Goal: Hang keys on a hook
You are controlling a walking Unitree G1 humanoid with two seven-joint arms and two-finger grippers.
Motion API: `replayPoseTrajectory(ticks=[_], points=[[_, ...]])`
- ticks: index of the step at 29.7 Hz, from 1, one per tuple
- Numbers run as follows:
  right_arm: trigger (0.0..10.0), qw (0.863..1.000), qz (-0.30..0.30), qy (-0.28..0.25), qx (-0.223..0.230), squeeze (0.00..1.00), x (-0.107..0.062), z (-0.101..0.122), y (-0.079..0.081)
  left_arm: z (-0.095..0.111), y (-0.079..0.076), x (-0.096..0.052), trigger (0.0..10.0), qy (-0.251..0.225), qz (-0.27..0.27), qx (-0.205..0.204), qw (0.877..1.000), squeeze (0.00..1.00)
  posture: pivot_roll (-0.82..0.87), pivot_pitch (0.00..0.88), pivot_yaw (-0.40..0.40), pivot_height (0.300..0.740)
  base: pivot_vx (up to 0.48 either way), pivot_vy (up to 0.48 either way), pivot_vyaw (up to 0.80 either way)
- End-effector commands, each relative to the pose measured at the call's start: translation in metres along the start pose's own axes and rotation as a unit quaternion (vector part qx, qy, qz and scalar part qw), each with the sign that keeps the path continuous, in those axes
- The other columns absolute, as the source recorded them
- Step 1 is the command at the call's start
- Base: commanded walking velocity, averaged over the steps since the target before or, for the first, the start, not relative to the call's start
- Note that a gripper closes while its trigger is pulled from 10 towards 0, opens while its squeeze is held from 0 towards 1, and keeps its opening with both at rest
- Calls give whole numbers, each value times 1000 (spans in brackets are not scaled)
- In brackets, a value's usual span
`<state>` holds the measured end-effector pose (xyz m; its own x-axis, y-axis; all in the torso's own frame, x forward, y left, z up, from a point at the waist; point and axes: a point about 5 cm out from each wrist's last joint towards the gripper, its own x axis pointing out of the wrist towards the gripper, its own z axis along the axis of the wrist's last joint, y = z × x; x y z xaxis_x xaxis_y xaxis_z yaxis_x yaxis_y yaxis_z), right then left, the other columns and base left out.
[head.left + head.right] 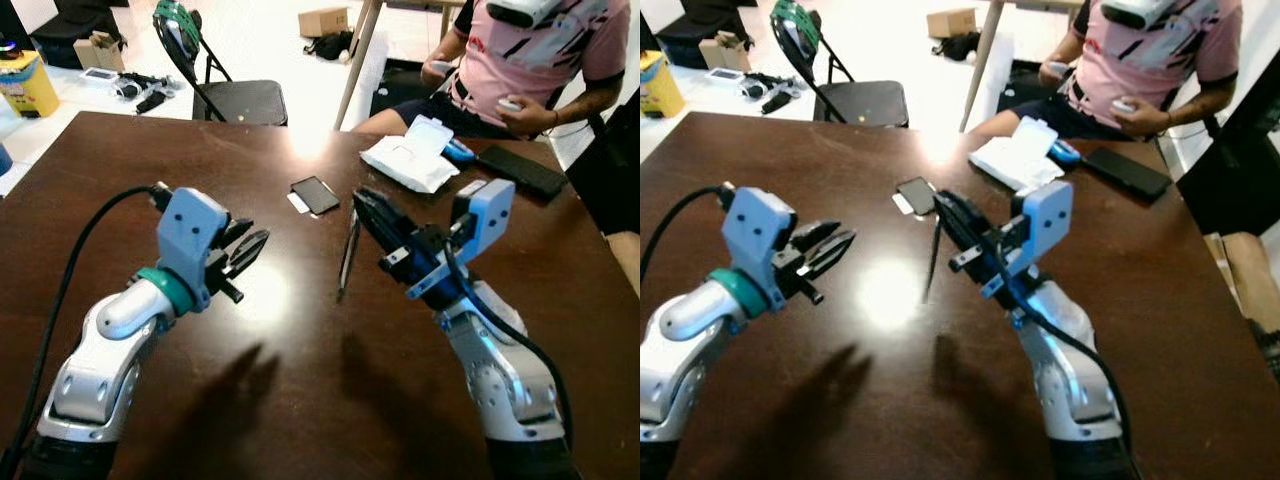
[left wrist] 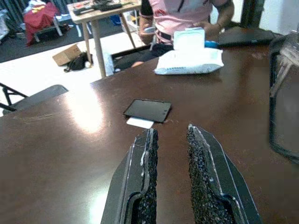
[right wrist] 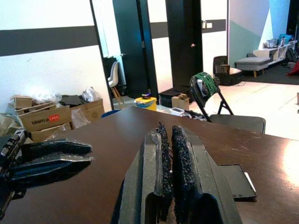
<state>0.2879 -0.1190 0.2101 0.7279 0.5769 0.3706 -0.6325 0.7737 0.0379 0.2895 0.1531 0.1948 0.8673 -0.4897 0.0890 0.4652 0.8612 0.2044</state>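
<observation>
My right gripper (image 1: 362, 200) is raised over the middle of the brown table (image 1: 300, 400) with its fingers pressed shut. A thin dark loop (image 1: 347, 258) hangs from its tips in the air above the tabletop; at the edge of the left wrist view the dark loop (image 2: 275, 102) shows as a black outline with something greyish near its top. I cannot make out keys or a hook. My left gripper (image 1: 250, 248) hovers to the left of the loop, open, with nothing between its fingers (image 2: 147, 154).
A black phone on a white card (image 1: 314, 194) lies beyond the grippers. Farther right are a white wipes pack (image 1: 410, 160), a blue object (image 1: 460, 152) and a black case (image 1: 522, 170). A person in a pink shirt (image 1: 530, 60) sits at the far edge. A folding chair (image 1: 235, 98) stands behind.
</observation>
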Motion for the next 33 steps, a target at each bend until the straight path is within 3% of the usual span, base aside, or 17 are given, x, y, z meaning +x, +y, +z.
replayPoseTrajectory(ticks=[1,19,20,22,23,33], points=[[10000,1000,-3,-5,-6,0,-1,0,1,5,0,2,10000,-16,12,-8,1000,0,3,0,44,740,0,0,0],[10000,1000,-6,0,-18,0,2,-5,3,9,-1,4,10000,-28,28,-6,999,0,6,0,43,740,0,0,0],[1098,1000,-12,-2,-20,0,1,-6,2,9,-1,5,10000,-28,29,-5,999,0,7,0,44,740,0,0,0],[1098,1000,-13,-3,-20,0,1,-6,2,9,-1,5,10000,-28,29,-5,999,0,7,0,44,740,0,0,0],[0,1000,-13,-5,-21,0,1,-6,2,9,-1,5,10000,-28,29,-5,999,0,7,0,44,740,0,0,0],[0,1000,-6,-9,-19,0,1,-6,3,9,-1,5,10000,-28,28,-4,999,0,8,0,46,740,0,0,0]])
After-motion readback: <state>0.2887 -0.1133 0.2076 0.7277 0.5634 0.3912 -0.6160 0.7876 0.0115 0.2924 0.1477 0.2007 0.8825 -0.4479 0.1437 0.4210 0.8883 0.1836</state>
